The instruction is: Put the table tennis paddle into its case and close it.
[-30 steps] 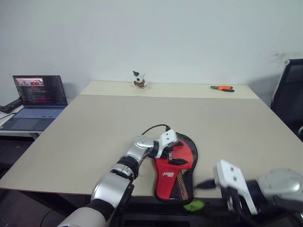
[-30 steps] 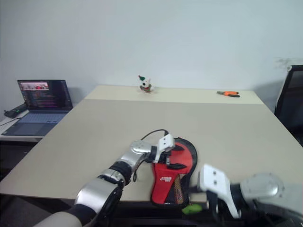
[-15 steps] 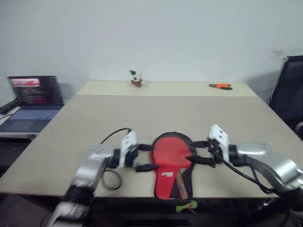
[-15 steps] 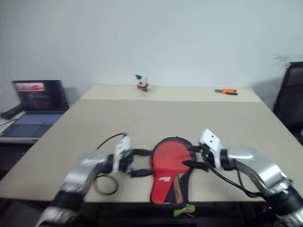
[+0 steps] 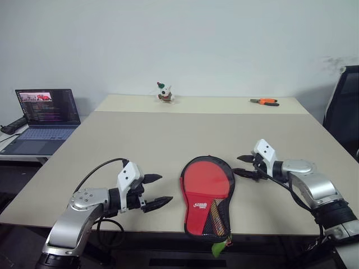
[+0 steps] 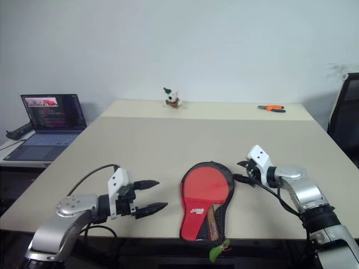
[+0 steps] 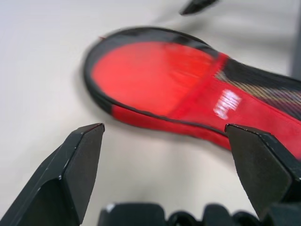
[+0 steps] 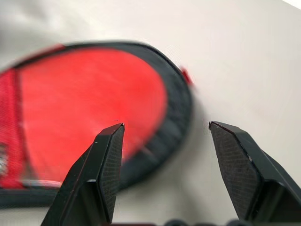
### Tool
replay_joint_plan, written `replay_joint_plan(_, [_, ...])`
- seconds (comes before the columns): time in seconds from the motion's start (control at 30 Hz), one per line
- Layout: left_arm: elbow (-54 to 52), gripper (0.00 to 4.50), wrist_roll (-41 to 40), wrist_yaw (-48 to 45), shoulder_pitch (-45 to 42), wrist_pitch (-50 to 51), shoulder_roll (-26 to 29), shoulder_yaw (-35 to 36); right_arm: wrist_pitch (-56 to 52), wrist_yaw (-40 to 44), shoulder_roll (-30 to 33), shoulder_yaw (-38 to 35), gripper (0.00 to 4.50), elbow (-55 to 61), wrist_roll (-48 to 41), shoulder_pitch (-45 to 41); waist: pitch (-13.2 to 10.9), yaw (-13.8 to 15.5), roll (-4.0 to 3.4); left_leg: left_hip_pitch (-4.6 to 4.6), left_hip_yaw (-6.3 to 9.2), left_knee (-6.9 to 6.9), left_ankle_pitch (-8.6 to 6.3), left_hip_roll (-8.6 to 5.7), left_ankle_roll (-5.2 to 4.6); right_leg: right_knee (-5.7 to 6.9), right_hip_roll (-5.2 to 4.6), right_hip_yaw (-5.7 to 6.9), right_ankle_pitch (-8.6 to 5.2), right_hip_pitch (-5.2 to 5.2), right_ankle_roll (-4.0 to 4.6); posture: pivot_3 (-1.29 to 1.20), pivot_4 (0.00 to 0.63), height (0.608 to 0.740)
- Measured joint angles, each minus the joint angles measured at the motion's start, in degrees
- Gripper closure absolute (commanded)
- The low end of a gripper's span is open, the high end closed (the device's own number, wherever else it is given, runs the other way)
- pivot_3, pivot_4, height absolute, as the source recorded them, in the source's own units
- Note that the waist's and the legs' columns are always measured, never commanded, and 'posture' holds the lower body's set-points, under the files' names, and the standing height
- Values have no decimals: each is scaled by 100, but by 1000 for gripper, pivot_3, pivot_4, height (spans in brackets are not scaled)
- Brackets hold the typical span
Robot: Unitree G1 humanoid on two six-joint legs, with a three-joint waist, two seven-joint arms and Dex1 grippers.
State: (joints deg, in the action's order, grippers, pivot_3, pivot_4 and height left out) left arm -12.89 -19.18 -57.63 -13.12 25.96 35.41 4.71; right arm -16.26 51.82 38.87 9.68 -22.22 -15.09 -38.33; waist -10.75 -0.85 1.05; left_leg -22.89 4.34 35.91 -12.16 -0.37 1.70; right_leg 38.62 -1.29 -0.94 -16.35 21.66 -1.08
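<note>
Left eye view gave us the case (image 5: 207, 195) flat on the beige table (image 5: 168, 140), close to the near edge, its round red end toward the far wall and its narrow mesh end with white lettering toward us, a green tag (image 5: 219, 249) hanging over the table's edge. We could not tell whether the table tennis paddle was inside; we saw only the case's red panel, black rim and narrow end, with something striped showing through the mesh. We saw the left gripper (image 5: 156, 191) just off the case's left side, apart from it, its two black fingers spread wide and holding nothing, pointing across toward the case. We saw the right gripper (image 5: 245, 166) near the case's upper right rim, fingers parted with nothing between them; whether a fingertip touched the rim we could not tell. Both forearms lay low over the table, angled inward from either side. In the left wrist view the case (image 7: 188, 94) sat beyond the open fingers (image 7: 75, 165); in the right wrist view its round end (image 8: 94, 103) lay ahead of the gap. Farther off, a small figurine (image 5: 164, 93) and orange pliers (image 5: 263, 102) lay by the white wall, an open laptop (image 5: 40, 119) stood on a side desk at left, and a dark chair (image 5: 343, 106) stood at right.
</note>
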Motion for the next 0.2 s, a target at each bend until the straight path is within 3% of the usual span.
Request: replay_joint_plan(0.2, [190,0,86,253,-117,-312,-122,-140,132,-46,13,-238,1384,-274,239,-186,-1,-80,0,1,-16,-2,0,4,0,12,1,-2,0,12,2,0,150,740])
